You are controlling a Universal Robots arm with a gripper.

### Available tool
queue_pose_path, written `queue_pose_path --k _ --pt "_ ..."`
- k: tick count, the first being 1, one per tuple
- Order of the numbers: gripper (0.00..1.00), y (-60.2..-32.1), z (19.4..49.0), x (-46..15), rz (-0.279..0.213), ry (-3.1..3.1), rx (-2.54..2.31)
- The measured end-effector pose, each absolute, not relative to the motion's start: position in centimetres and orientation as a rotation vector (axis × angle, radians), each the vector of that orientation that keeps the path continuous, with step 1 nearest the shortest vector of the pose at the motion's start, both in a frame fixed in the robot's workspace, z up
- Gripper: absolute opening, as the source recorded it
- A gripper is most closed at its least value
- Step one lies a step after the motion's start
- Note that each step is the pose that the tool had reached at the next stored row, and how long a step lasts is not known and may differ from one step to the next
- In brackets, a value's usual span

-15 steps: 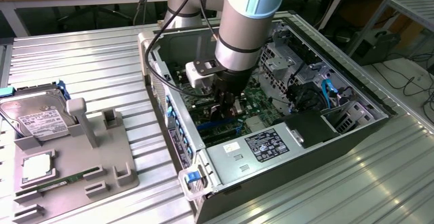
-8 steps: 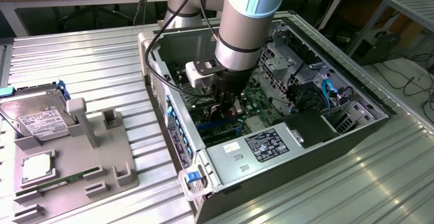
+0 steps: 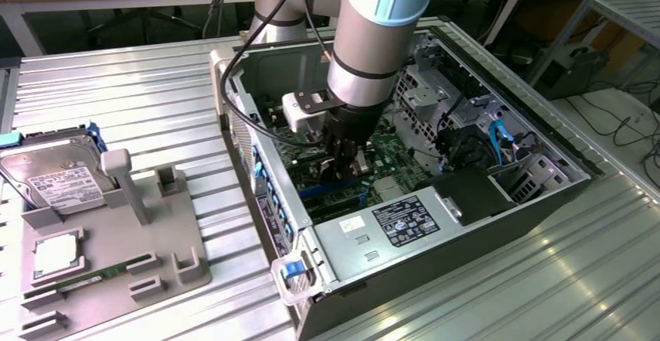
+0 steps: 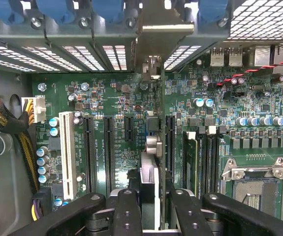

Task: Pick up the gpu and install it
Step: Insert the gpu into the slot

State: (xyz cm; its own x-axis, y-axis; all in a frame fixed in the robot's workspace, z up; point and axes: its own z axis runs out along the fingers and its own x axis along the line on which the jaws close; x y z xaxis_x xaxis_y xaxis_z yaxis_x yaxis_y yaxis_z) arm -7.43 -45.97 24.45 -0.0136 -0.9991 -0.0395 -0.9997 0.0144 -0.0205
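Pickup being done — black-fingered gripper is clamping the thin gpu card edge-on above the green motherboard — seating remaining.

The arm is lowered into the open computer case, its gripper over the green board. A hard drive is held in the grey tray at the exterior view's left.
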Motion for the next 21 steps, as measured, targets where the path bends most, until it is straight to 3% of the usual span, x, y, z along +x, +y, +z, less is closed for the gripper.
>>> queue_pose_path --k 21 --pt "0.28 -46.0 23.2 -7.7 0.024 2.208 -2.177"
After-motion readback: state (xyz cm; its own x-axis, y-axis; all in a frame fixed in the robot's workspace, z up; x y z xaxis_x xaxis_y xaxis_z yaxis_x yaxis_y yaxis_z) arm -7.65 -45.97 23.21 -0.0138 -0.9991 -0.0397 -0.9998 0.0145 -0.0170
